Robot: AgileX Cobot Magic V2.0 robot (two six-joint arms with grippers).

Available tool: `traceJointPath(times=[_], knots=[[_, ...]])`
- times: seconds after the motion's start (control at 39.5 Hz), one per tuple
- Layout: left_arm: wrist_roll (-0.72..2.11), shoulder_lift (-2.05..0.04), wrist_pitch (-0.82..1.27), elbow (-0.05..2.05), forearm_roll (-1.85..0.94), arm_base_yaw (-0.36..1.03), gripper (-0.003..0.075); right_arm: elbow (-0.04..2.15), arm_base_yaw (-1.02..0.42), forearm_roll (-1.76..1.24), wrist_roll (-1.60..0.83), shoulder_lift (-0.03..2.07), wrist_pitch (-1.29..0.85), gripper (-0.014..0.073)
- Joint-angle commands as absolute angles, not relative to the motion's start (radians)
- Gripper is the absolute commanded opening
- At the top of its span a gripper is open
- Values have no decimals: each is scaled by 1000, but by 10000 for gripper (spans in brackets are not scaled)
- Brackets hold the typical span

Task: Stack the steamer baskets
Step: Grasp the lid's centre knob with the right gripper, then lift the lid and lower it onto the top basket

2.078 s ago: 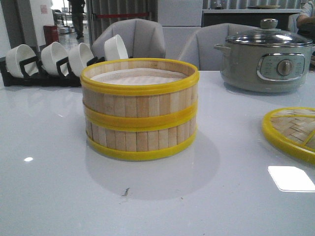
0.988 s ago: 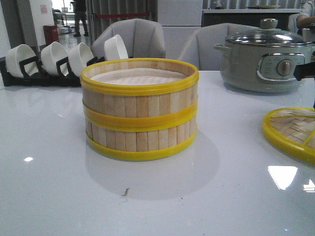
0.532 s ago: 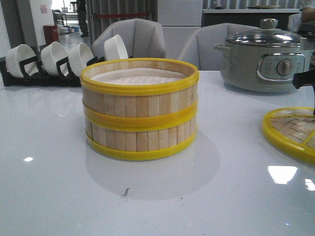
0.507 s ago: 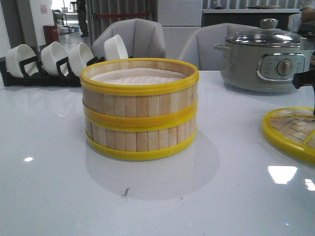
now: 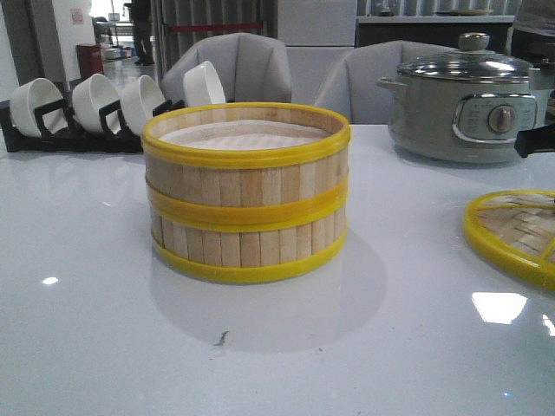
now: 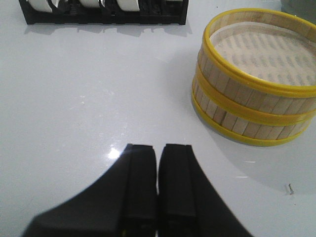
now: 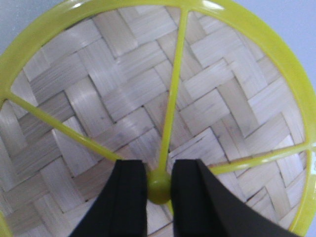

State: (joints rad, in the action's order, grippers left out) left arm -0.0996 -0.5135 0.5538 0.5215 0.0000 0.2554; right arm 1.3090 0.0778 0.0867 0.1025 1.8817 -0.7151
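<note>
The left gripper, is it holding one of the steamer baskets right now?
No, the left gripper hovers over bare table with its fingers pressed together on nothing, apart from the two stacked steamer baskets.

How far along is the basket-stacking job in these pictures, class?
Done: the upper steamer basket already sits squarely on the lower steamer basket.
In hand: the right gripper has its fingers on either side of the knob of the woven lid, which lies apart from the stack. The left gripper is shut and holds nothing.
Left: probably setting the lid on top.
</note>
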Motion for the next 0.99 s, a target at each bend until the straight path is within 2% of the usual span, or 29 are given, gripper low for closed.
traceJointPath(times=[0.0, 0.38, 0.71, 0.96], knots=[[-107, -515, 469, 550, 0, 254, 87, 1340, 66, 103, 93, 1812, -702, 36], [-107, -515, 469, 550, 0, 254, 87, 1413, -45, 103, 94, 1668, -718, 36], [-107, -515, 469, 550, 0, 254, 87, 1670, -220, 84, 94, 1654, -862, 36], [-107, -515, 469, 550, 0, 254, 87, 1862, -379, 27, 94, 1744, -929, 36]])
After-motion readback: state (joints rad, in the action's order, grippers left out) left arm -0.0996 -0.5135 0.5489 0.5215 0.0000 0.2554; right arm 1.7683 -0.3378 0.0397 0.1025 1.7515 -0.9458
